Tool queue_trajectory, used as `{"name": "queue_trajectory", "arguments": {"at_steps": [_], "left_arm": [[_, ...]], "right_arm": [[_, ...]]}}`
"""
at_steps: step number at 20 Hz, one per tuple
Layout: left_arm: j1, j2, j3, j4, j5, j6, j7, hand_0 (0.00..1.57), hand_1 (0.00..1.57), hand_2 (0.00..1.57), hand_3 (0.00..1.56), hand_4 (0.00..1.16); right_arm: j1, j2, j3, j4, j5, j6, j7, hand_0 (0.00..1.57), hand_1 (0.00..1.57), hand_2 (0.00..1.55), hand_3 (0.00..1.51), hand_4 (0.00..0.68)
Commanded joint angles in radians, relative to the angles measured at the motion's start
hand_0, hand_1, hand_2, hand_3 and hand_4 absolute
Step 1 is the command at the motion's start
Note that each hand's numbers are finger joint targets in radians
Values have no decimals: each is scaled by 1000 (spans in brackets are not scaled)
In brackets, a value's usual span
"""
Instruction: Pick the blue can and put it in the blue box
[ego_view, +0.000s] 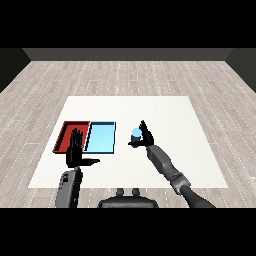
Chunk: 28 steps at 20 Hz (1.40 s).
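Observation:
A small blue can (136, 133) stands upright on the white table (170, 115), right of the two trays. My right hand (144, 136) is right beside it, fingers pointing up behind the can and the thumb reaching under its left side; the fingers are mostly straight and not curled round the can. The light blue tray (101, 137) lies left of the can with nothing in it. My left hand (76, 150) is raised with straight fingers and thumb out, in front of the red tray (66, 134).
The red tray lies directly left of the light blue tray, their sides touching. The table's front edge is crossed by both forearms. Wooden floor surrounds the table.

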Motion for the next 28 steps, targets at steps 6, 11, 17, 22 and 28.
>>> {"name": "queue_trajectory", "arguments": {"at_steps": [6,11,17,22,28], "left_arm": [[14,-23,-21,-6,-23,14,-30,0,0,0,0,0],[-28,28,29,-26,39,-12,64,0,0,0,0,0],[-44,12,8,-29,20,5,67,0,0,0,0,0],[-25,14,22,-21,28,-2,53,0,0,0,0,0],[4,-21,-60,-4,-58,17,25,0,0,0,0,0]], "right_arm": [[-31,0,76,7,-93,-32,8,0,0,0,0,0],[-79,0,95,69,-116,-114,14,1340,1340,1394,1332,397],[-101,0,159,103,-116,-172,20,1568,1568,1502,1457,677],[-107,-6,116,49,-63,-212,58,1552,1552,1481,1428,672],[-82,-2,119,-14,-9,-218,17,1491,1491,1451,1408,652]]}}
